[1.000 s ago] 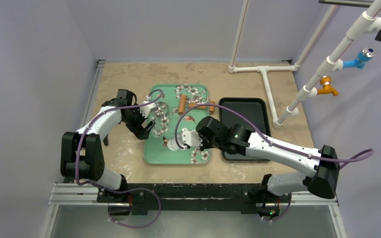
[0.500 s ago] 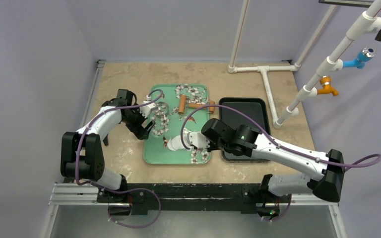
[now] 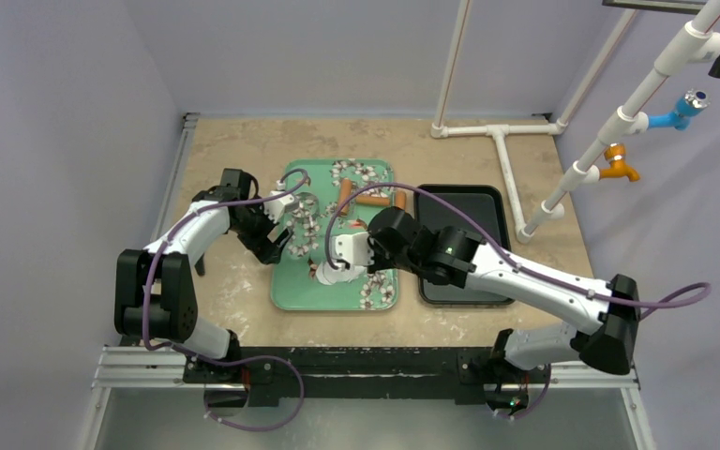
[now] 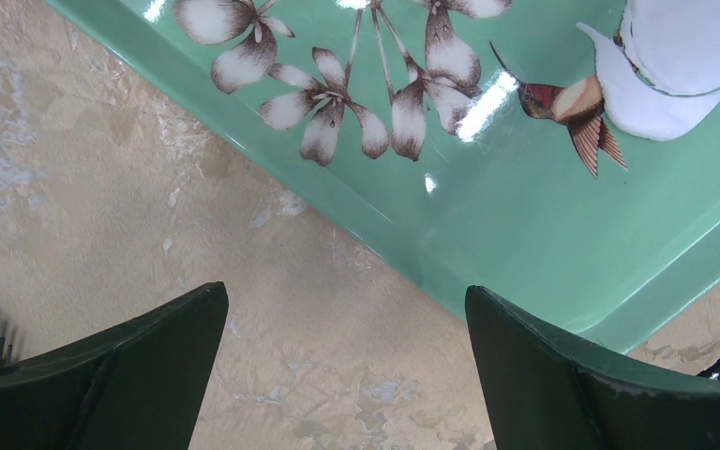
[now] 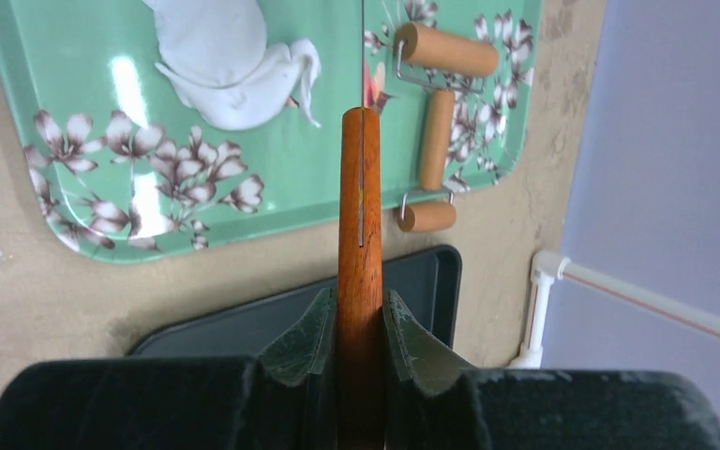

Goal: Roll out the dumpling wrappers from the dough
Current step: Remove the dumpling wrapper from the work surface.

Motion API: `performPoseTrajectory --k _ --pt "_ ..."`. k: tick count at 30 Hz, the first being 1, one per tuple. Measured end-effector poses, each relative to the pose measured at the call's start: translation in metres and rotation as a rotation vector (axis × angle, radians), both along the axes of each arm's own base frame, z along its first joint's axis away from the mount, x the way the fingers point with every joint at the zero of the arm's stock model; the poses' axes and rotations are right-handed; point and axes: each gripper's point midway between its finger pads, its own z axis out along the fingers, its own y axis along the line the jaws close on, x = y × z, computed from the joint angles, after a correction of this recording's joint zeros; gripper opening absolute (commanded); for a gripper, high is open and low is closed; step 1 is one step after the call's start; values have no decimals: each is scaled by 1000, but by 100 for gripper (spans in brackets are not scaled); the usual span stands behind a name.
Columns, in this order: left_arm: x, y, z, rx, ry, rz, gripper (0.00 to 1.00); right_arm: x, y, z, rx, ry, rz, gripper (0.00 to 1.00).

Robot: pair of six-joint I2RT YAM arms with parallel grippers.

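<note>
The dough is a soft white lump with a flattened tail, lying on the green flowered tray. From above, the dough shows just under my right gripper. My right gripper is shut on a wooden-handled tool whose thin metal edge points toward the tray. My left gripper is open and holds nothing, low over the table beside the tray's left rim. The dough sits at that view's top right. From above, the left gripper is at the tray's left side. No dumpling wrappers are in view.
A wooden double-ended roller lies at the tray's far end. A black tray stands right of the green one. White pipe frames stand at the back right. The table is mottled beige.
My right gripper, still holding the tool, has shifted a little toward the far side of the tray, over the dough. The left arm has not moved.
</note>
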Motion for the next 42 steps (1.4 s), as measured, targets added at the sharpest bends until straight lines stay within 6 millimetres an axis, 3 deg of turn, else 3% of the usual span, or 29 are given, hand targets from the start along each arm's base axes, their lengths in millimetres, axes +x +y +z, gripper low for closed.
performPoseTrajectory --k 4,8,23,42 --pt "0 0 0 0 0 0 100 4 21 -24 -50 41 53 0" --pt "0 0 0 0 0 0 100 4 25 -42 -100 75 80 0" --pt "0 0 0 0 0 0 100 14 3 -51 -161 64 8 0" --pt "0 0 0 0 0 0 100 -4 -32 -47 -156 85 -62 0"
